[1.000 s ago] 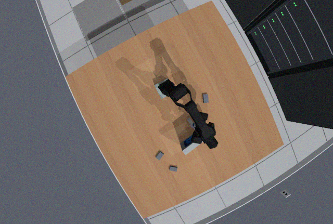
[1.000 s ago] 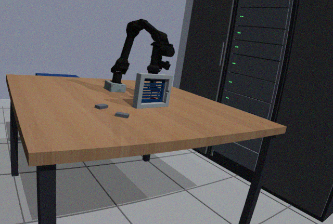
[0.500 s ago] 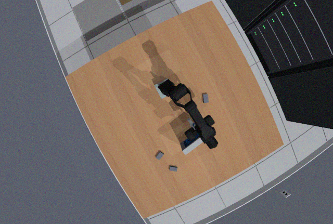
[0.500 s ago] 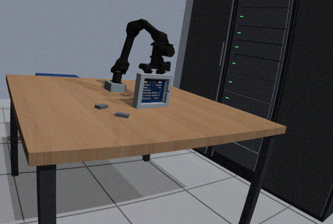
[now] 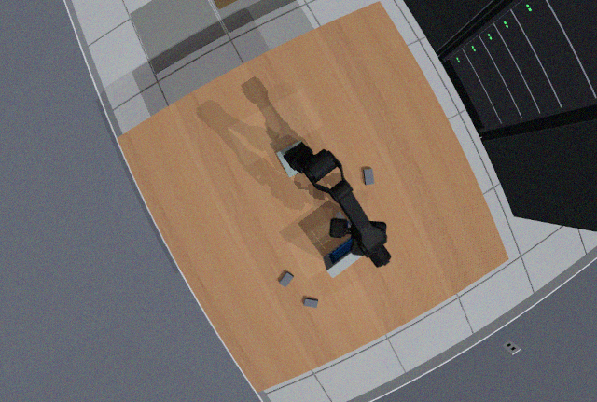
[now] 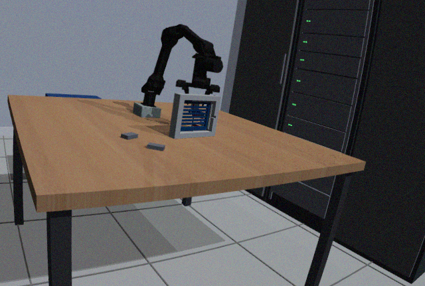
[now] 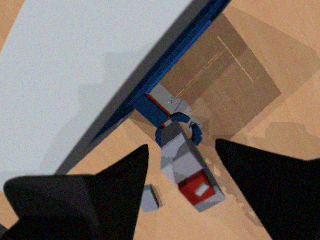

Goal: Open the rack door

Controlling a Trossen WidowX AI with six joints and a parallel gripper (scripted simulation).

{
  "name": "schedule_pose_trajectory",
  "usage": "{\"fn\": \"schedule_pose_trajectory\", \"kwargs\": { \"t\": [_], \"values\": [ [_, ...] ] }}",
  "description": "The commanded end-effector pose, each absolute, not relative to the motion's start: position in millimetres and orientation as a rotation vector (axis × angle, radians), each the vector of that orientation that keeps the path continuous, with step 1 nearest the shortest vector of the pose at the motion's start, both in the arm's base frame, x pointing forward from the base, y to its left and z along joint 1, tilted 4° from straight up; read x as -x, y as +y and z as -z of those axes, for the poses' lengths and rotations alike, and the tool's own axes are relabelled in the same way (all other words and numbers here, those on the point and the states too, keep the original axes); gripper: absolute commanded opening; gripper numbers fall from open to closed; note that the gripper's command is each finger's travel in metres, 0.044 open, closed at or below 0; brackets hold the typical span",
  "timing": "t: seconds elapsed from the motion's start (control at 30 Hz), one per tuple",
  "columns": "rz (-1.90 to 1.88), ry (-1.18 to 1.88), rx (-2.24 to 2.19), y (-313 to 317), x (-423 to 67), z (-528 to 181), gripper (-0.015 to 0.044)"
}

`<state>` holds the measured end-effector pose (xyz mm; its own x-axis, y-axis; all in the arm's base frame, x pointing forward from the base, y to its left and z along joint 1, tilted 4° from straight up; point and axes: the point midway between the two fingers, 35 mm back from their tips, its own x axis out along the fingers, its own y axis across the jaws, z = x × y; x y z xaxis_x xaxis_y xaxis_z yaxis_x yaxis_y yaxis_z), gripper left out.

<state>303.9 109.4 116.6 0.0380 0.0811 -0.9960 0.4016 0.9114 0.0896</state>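
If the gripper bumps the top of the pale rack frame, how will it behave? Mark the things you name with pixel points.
The frame (image 5: 343, 266) (image 6: 194, 135) (image 7: 60, 75) looks stiff, its bars being thick and straight. Standing upright, it may rock if pushed high up, and its shallow base could let it tip. Whether it's fastened down, I can't tell.

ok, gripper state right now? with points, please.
Gripper (image 5: 343, 228) (image 6: 198, 95) (image 7: 181, 146): open, holding nothing; the handle (image 7: 187, 167) shows between the parted fingers, gap on both sides.
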Motion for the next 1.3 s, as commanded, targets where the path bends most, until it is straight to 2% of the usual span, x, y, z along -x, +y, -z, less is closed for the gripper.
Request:
{"fn": "schedule_pose_trajectory", "kwargs": {
  "t": [0.0, 0.47, 0.8, 1.07, 1.27],
  "values": [
    [0.481, 1.488, -0.62, 109.2, -304.2, -116.3, 0.0299],
    [1.006, 1.308, -1.149, 109.3, -304.3, -116.2, 0.0299],
    [1.031, 1.296, -1.173, 109.3, -304.3, -116.2, 0.0299],
    [1.031, 1.296, -1.173, 109.3, -304.3, -116.2, 0.0089],
    [1.031, 1.296, -1.173, 109.3, -304.3, -116.2, 0.0049]
  ]
}}
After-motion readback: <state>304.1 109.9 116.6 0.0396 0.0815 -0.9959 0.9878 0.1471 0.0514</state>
